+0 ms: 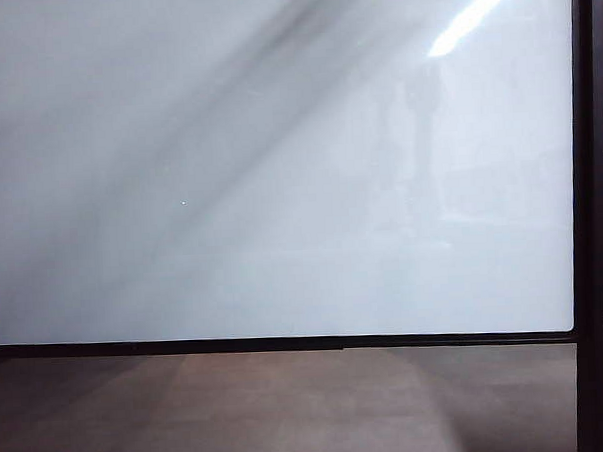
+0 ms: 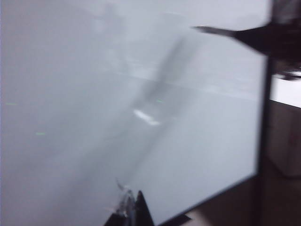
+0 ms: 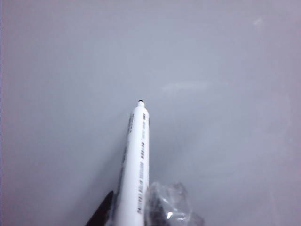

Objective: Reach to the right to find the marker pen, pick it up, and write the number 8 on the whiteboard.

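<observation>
Your right gripper [image 3: 141, 214] sits at the bottom edge of the right wrist view, pinching the marker pen [image 3: 134, 165] between a dark finger and a finger wrapped in clear film. The white barrel with black print runs up toward the middle of the frame, its small black tip bare and pointing at the whiteboard [image 3: 211, 70], which fills that view; you cannot tell whether the tip touches it. Your left gripper [image 2: 129, 209] shows only as dark finger ends at the bottom centre of the blurred left wrist view, shut with nothing between them. In the exterior view the whiteboard [image 1: 280, 187] fills most of the frame, with its black upright post [image 1: 590, 223] at the right edge and glare at the upper right.
</observation>
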`<state>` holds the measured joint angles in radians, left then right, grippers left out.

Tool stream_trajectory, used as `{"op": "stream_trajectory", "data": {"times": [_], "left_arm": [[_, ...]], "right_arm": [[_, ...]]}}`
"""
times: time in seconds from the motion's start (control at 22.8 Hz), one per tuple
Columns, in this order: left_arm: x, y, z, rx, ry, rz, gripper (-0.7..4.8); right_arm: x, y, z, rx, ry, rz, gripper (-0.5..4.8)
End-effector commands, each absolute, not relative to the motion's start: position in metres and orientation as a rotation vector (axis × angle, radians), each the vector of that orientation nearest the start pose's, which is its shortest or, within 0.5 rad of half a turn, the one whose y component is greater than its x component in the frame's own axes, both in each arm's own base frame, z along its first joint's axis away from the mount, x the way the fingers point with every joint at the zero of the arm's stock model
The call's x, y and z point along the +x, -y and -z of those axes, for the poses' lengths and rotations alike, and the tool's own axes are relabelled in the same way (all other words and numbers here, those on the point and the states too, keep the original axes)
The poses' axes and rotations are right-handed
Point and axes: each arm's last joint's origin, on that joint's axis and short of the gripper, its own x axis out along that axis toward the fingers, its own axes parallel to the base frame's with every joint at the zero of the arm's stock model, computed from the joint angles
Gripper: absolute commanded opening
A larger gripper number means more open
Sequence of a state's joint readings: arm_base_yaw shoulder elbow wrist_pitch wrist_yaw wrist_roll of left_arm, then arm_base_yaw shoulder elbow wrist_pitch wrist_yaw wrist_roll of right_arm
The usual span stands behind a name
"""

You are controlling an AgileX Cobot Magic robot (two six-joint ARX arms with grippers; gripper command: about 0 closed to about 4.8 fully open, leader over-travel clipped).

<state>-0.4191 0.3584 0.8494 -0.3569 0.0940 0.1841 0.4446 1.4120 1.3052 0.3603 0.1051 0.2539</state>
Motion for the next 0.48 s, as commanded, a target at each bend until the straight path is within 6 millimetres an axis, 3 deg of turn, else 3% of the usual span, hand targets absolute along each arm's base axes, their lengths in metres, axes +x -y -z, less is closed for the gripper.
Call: {"op": "stream_trajectory", "data": {"times": [0.04,0.48], "left_arm": [[0.0509,0.0291,-0.3833,0.144,0.233,0.549,-0.05],[0.0506,0.0289,-0.3846,0.141,0.247,0.546,-0.05]], "right_arm": [[0.2992,-0.1396,-0.423,0.306,0.218,-0.365,-0.05],[0.3054,-0.1424,-0.419,0.304,0.22,-0.365,-0.05]]}}
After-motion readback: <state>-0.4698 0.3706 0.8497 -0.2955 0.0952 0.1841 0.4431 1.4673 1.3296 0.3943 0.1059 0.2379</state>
